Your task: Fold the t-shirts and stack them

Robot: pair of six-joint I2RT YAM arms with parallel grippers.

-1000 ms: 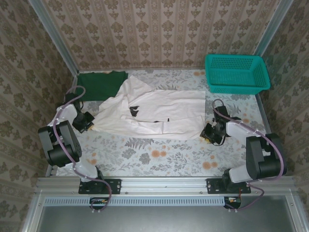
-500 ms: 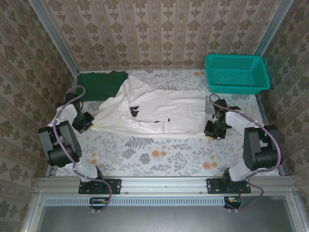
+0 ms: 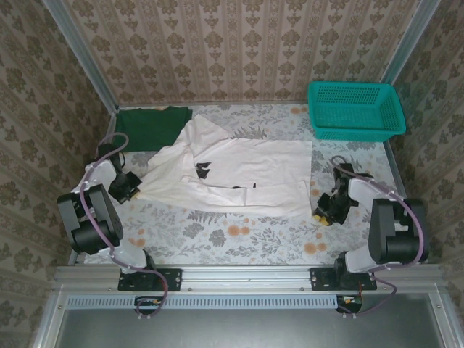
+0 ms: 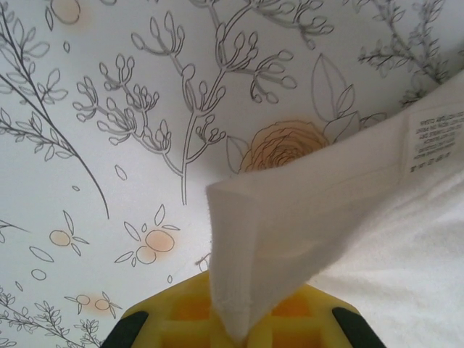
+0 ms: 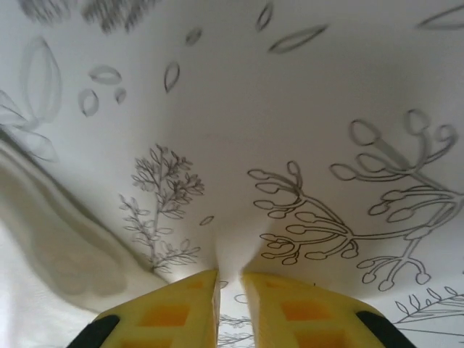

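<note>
The off-white t-shirt (image 3: pixel 239 170) lies spread across the middle of the table, with a small dark mark near its collar. My left gripper (image 3: pixel 129 187) is at its left end, shut on a folded hem corner (image 4: pixel 326 210) that runs down between the yellow fingers (image 4: pixel 243 326). The dark green t-shirt (image 3: pixel 148 127) lies flat at the back left, partly under the white one. My right gripper (image 3: pixel 324 210) sits just right of the white shirt's near right corner. Its jaws (image 5: pixel 230 279) are slightly open and empty just over the floral table cover (image 5: pixel 290 109), and the shirt's edge (image 5: pixel 36 290) lies to their left.
A teal mesh basket (image 3: pixel 355 109) stands at the back right corner. The floral table cover (image 3: pixel 239 232) lies bare along the near side. Patterned walls close in the left, back and right.
The right gripper has moved right and toward the near edge, off the shirt's right edge. That edge now lies spread out flatter. The left gripper has shifted slightly nearer, still holding the hem.
</note>
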